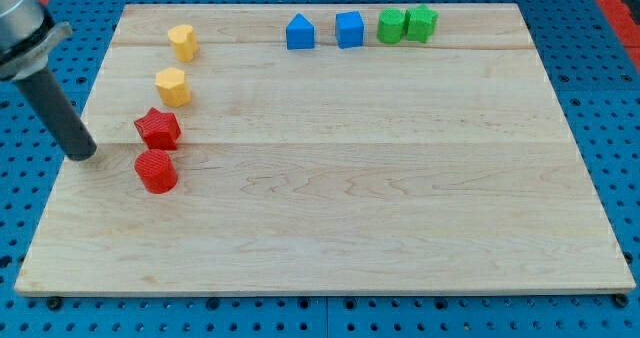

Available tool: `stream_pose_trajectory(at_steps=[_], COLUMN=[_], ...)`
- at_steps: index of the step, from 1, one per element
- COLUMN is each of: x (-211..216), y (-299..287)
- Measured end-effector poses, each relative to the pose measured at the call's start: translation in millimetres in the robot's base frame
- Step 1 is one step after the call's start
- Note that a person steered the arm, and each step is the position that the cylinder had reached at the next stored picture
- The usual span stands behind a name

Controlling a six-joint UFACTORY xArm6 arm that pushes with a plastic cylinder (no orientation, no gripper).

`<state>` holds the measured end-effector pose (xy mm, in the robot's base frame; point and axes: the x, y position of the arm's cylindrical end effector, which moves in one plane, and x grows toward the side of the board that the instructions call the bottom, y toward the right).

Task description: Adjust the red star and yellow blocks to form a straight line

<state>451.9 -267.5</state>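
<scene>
A red star block (157, 128) lies at the view's left on the wooden board (350, 208). Above it sits a yellow hexagon block (173, 86), and further up a second yellow block (182, 42) near the board's top edge. These three run in a slightly slanted column. My tip (82, 154) rests on the board at its left edge, left of the red star and a short gap away from it, touching no block.
A red cylinder block (156, 171) sits just below the red star. Along the top edge stand a blue house-shaped block (299, 32), a blue cube (349, 29), and two green blocks (391, 25) (422, 23) touching each other.
</scene>
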Motion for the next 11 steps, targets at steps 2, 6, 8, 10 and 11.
stream_pose_trajectory(at_steps=[2,6,8,10,11], x=[4,-11,-40,-59,-69], y=[59,76,42,63,54])
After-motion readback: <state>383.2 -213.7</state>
